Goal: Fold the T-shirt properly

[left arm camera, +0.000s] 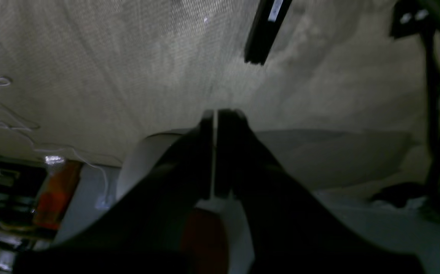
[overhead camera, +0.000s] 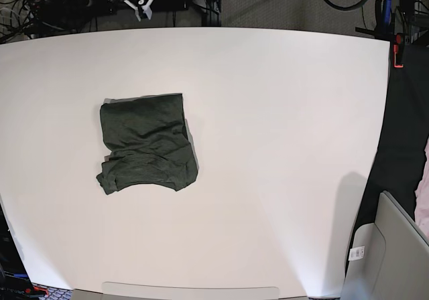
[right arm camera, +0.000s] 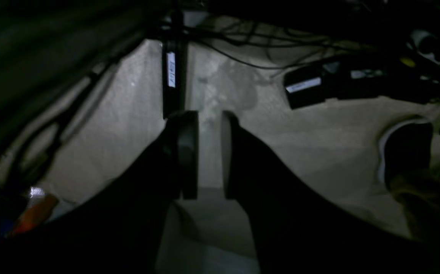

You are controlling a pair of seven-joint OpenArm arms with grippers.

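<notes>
The T-shirt (overhead camera: 146,142), dark olive green, lies folded into a rough rectangle on the left half of the white table (overhead camera: 281,146); its lower edge is a little uneven. Only my right arm shows in the base view. In the left wrist view my left gripper (left arm camera: 215,114) is shut with nothing in it, pointing at beige carpet. In the right wrist view my right gripper (right arm camera: 209,118) stands with a narrow gap between its fingers and nothing between them, also over the carpet. Neither wrist view shows the shirt.
A grey bin (overhead camera: 389,253) stands off the table's near right corner, with a strip of pink cloth (overhead camera: 423,193) at the right edge. Cables and black stands (right arm camera: 174,68) crowd the floor. A shoe (right arm camera: 406,148) sits on the carpet.
</notes>
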